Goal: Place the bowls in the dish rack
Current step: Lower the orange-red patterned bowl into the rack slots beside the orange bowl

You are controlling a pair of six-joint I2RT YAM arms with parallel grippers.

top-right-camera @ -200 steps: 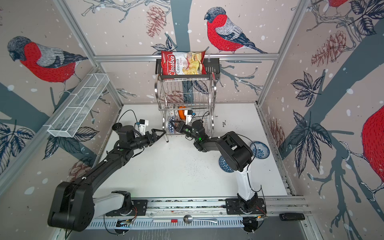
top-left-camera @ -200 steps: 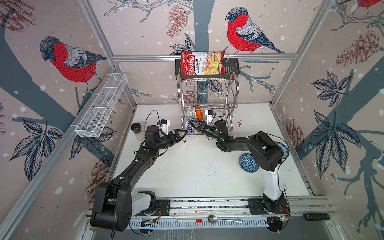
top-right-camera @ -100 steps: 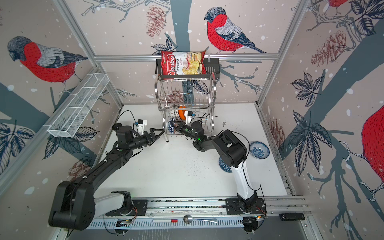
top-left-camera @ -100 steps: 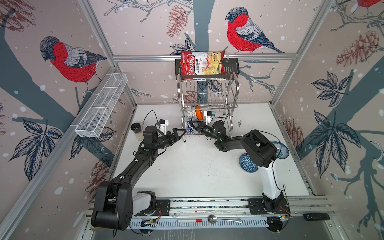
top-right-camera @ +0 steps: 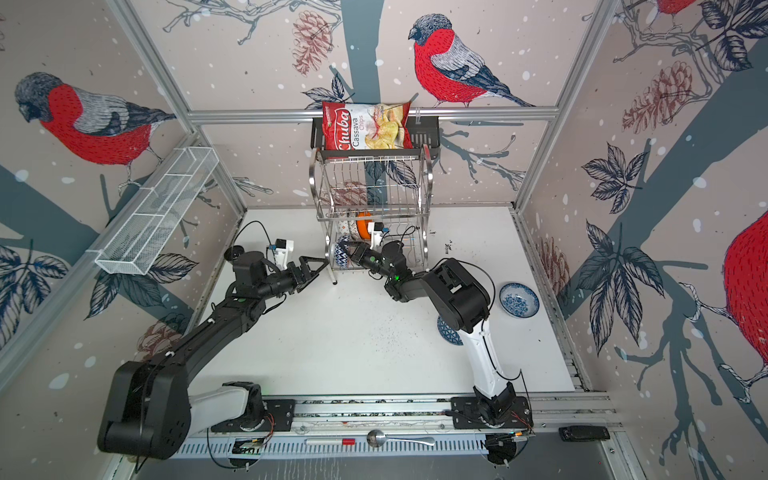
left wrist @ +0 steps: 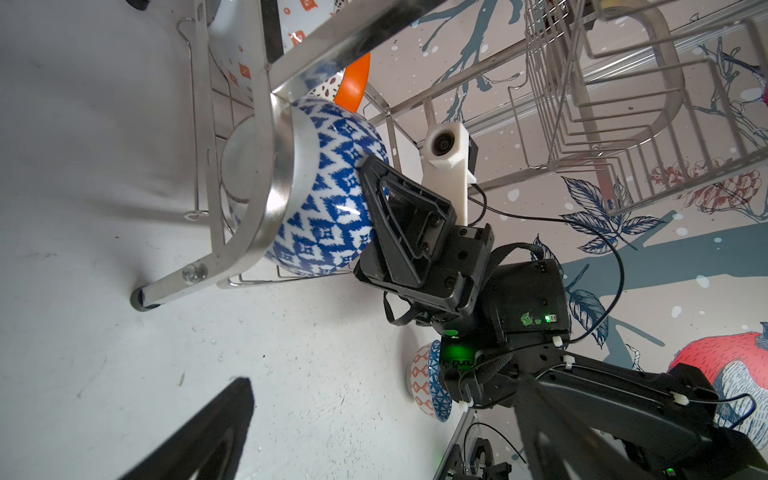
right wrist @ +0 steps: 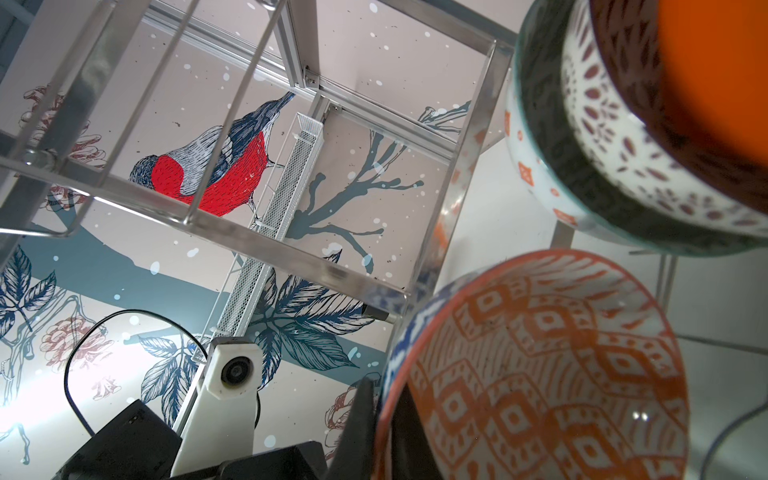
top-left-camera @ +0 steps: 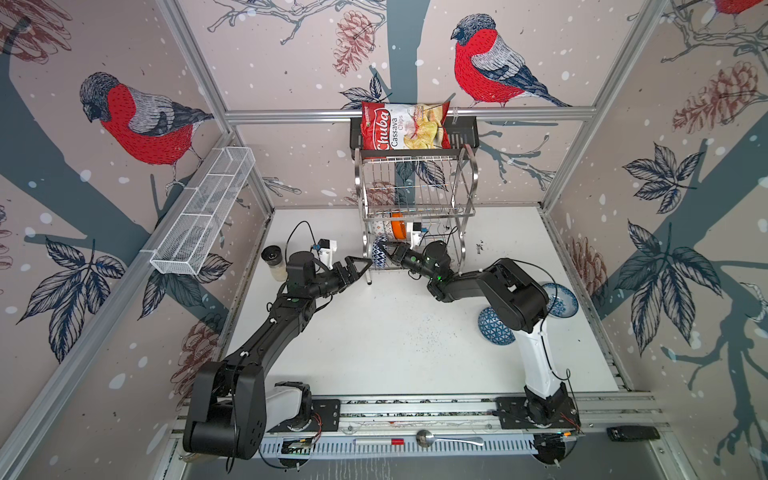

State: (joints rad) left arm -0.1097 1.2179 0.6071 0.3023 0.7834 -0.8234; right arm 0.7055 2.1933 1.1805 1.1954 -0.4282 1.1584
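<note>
Your right gripper (top-left-camera: 387,250) pinches the rim of the blue-patterned bowl (left wrist: 328,199), holding it on edge in the lower tier of the dish rack (top-left-camera: 415,183), at its front corner. Your left gripper (top-left-camera: 362,266) hangs just beside that corner, fingers spread, holding nothing. An orange bowl (top-left-camera: 398,227) stands further in.

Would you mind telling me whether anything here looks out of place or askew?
The blue-patterned bowl, clamped by the right pincer, stands on edge at the dish rack's lower front corner, crowding the arched side frame, seemingly not seated in a slot. Dark specks also litter the table.
</note>
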